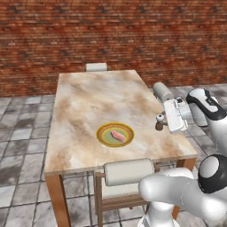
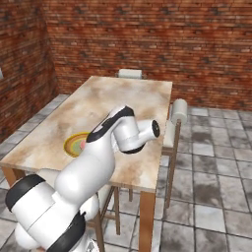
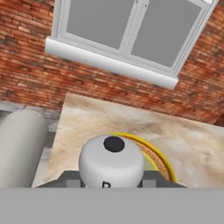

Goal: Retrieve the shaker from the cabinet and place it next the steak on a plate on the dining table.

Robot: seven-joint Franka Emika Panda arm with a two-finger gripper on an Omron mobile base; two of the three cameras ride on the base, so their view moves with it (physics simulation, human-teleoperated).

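Note:
My gripper is shut on the shaker, a tiny dark brown cylinder with a pale cap, held over the dining table near its right edge. In the hand view the pale cap of the shaker sits between my dark fingers, with the gripper closed on it. The plate, olive-green with a yellow-orange rim, lies to the left of the shaker with the pinkish steak on it. Behind the cap, the plate shows its rim. The cabinet is out of view.
A chair with a pale roll-shaped back stands at the table's near side, another chair at the far end, and a third along the right side. A brick wall runs behind, and a window is set in it.

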